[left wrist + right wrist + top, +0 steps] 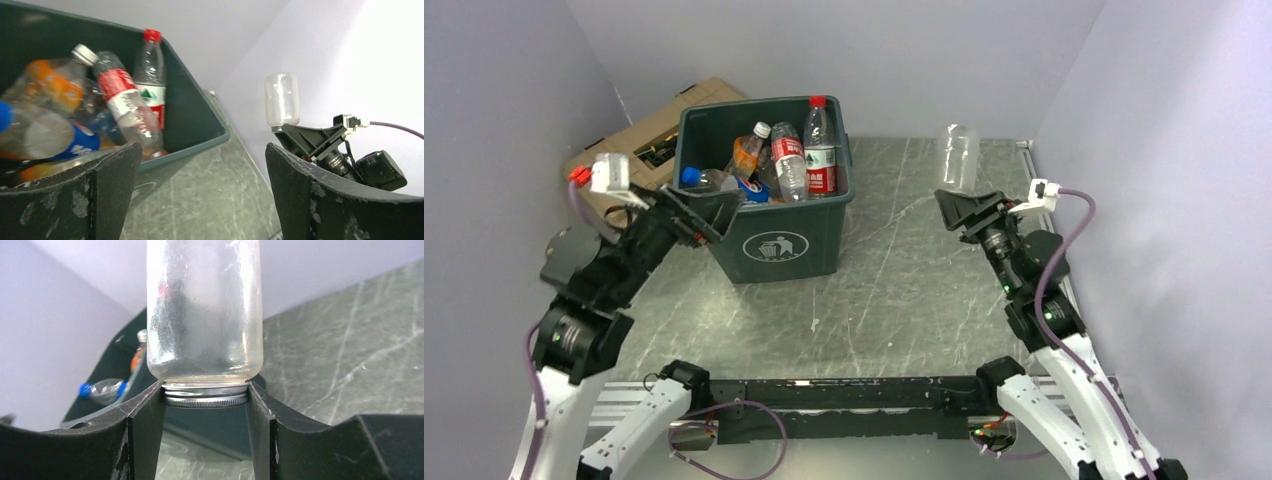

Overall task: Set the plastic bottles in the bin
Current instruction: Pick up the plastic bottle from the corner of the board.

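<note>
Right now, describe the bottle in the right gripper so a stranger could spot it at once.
Look right of the green bin, towards the table's far right corner. There the right gripper holds a bottle by its silver cap, bottom up. Unlike the labelled bottles in the bin, it is clear and bare.
</note>
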You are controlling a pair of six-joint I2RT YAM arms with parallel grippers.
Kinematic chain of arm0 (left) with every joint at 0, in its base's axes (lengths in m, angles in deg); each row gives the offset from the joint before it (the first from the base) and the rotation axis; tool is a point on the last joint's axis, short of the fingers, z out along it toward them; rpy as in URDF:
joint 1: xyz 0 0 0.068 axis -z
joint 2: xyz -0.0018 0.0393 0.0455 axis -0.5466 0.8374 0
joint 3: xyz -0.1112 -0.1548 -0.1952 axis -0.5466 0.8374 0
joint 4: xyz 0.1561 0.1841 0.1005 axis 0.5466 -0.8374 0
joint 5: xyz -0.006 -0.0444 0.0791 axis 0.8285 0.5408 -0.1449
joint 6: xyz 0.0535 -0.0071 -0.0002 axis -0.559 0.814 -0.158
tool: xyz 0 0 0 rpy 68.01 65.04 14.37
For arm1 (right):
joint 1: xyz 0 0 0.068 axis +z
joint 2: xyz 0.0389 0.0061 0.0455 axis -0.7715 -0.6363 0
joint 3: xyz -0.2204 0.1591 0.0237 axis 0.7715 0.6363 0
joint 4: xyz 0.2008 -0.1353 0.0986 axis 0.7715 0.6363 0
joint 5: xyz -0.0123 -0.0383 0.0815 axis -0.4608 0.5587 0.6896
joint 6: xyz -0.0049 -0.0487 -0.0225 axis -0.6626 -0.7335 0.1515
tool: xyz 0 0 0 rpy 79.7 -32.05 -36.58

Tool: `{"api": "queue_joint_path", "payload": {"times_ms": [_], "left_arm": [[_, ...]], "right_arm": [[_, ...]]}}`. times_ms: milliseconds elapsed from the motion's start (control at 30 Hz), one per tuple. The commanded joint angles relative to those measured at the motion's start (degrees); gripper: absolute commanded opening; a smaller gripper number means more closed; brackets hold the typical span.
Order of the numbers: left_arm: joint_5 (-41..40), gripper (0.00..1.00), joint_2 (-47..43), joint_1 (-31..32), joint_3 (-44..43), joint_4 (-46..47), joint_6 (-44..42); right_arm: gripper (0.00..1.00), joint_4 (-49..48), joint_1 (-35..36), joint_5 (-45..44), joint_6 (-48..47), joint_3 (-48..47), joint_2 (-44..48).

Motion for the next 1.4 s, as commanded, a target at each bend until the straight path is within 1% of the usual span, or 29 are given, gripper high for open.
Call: {"api": "queue_joint_path", "payload": {"times_ms": [0, 67, 200, 267, 333, 400, 433, 467, 533, 600, 667, 733, 800, 867, 933, 1033, 1200, 1300, 1367], "left_arm": [[11.93, 0.99, 4.41, 0.12, 2.10, 11.10, 7.37], [15.09, 0.99, 5.89, 0.12, 3.19, 15.83, 8.97], [21.02, 0.99, 8.84, 0.12, 2.87, 23.09, 9.57], [26.84, 0.99, 10.85, 0.12, 2.90, 28.71, 10.95], [32.63, 0.99, 13.28, 0.12, 3.11, 34.83, 14.46], [36.51, 0.99, 15.50, 0.26, 4.07, 41.37, 18.97], [37.20, 0.99, 16.16, 0.52, 5.08, 44.64, 20.68], [36.46, 0.99, 16.37, 0.86, 6.31, 47.04, 21.77], [32.31, 0.99, 15.66, 2.12, 9.87, 51.47, 23.24], [29.52, 0.99, 15.70, 4.52, 13.29, 56.86, 24.12], [28.42, 0.99, 17.22, 8.23, 13.09, 57.21, 22.93], [25.82, 0.99, 19.25, 14.09, 11.06, 53.93, 18.21], [22.04, 0.99, 20.97, 21.22, 9.52, 52.35, 12.98], [18.78, 0.99, 22.40, 27.63, 9.29, 53.81, 8.31], [16.30, 0.99, 24.11, 30.96, 8.86, 55.61, 5.51], [13.86, 0.99, 27.02, 33.69, 7.92, 58.14, 3.75], [11.13, 0.99, 29.28, 35.54, 7.61, 62.39, 1.94], [11.24, 0.99, 29.94, 35.95, 7.57, 64.69, 1.21], [13.27, 0.99, 30.78, 36.05, 7.14, 66.16, 1.25]], "right_arm": [[0.00, 7.00, 0.71, 9.17, -5.38, -5.16, 3.13], [0.00, 9.78, 0.74, 13.72, -7.84, -8.30, 3.90], [0.00, 13.78, 0.74, 24.69, -12.51, -12.94, 4.99], [0.00, 12.40, 0.73, 32.20, -13.42, -13.25, 6.10], [0.00, 9.56, 0.73, 39.14, -13.54, -12.25, 7.57], [0.00, 6.75, 0.74, 43.09, -13.20, -10.99, 9.15], [0.00, 5.69, 0.74, 43.88, -13.06, -10.39, 10.01], [0.00, 4.73, 0.74, 44.28, -12.73, -9.77, 10.63], [0.00, 2.13, 0.74, 45.10, -11.63, -8.67, 11.56], [0.00, -1.14, 0.74, 46.45, -9.45, -7.53, 12.26], [0.00, -5.17, 0.69, 45.94, -6.95, -5.68, 13.31], [0.00, -8.19, 0.73, 45.56, -5.18, -4.30, 13.66], [0.00, -9.77, 0.72, 45.45, -4.43, -3.70, 13.20], [0.00, -10.75, 0.70, 44.77, -4.01, -3.21, 12.98], [0.00, -12.15, 0.67, 44.49, -3.16, -2.83, 12.91], [0.00, -14.17, 0.67, 44.26, -1.88, -1.96, 13.20], [0.00, -13.96, 0.70, 45.02, -1.74, -1.42, 13.82], [0.00, -13.41, 0.74, 45.18, -2.16, -0.79, 14.31], [0.00, -14.07, 0.74, 45.53, -1.74, 0.07, 14.17]]}}
